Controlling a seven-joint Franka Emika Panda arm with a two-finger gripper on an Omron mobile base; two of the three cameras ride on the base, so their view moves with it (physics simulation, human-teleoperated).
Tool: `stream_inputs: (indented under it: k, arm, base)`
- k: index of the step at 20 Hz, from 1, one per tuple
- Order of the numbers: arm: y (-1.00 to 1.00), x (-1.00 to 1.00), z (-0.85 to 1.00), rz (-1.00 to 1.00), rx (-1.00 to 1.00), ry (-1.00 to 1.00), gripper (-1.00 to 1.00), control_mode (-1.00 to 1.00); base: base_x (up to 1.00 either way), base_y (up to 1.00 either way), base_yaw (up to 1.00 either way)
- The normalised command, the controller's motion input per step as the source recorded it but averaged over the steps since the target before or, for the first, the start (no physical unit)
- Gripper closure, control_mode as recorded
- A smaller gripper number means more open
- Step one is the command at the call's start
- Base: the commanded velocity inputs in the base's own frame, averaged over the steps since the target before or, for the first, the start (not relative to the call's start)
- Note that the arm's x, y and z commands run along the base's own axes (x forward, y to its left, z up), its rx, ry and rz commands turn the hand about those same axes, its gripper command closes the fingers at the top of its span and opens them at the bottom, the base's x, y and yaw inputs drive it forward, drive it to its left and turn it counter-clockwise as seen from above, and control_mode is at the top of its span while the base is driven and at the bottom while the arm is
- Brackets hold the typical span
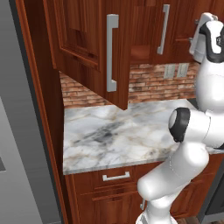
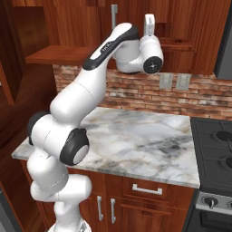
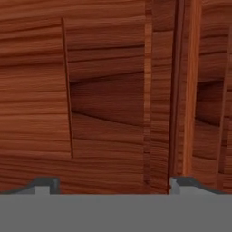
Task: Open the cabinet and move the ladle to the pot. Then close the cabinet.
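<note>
The cabinet (image 1: 83, 39) hangs above the counter, its left door swung out toward me with a long silver handle (image 1: 112, 52). Behind that door a dim inner shelf (image 1: 140, 52) shows. The right door (image 1: 175, 26) looks shut, and its bar handle (image 2: 114, 13) stands just left of my hand. My gripper (image 2: 149, 18) is raised in front of this door's wood. In the hand view the gripper (image 3: 113, 186) is open, with nothing between its fingertips (image 3: 43, 185), and panelled wood lies close ahead. The ladle and the pot are out of view.
A marble counter (image 2: 136, 136) runs below, backed by a brick wall with two outlets (image 2: 174, 81). A dark stove (image 2: 213, 136) adjoins it on the right. Base cabinets with a short drawer pull (image 1: 116, 176) sit underneath. A tall grey panel (image 1: 17, 131) bounds the left.
</note>
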Motion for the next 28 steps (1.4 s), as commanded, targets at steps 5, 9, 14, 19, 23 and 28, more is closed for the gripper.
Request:
stream_inputs:
  k: [5,9,14,19,23,28]
  arm:
    - [0.00,0.32,-0.02,-0.03,-0.01,0.05,-1.00,-1.00]
    - [0.00,0.17,0.00,-0.01,0.00,0.02,-1.00,-1.00]
    - [0.00,0.27,-0.04,0.00,0.00,0.00,-1.00,-1.00]
    - [0.02,0.06,-0.05,0.00,0.00,-0.01,-1.00,-1.00]
    - [0.00,-0.18,0.00,0.00,0.00,-0.04,-1.00,-1.00]
    - [0.00,-0.48,0.15,0.00,0.00,-0.07,-1.00,-1.00]
  base:
    - [0.00,0.00,0.00]
    - [0.00,0.00,0.00]
    - [0.00,0.00,0.00]
    - [0.00,0.00,0.00]
    - [0.00,0.00,0.00]
    - [0.00,0.00,0.00]
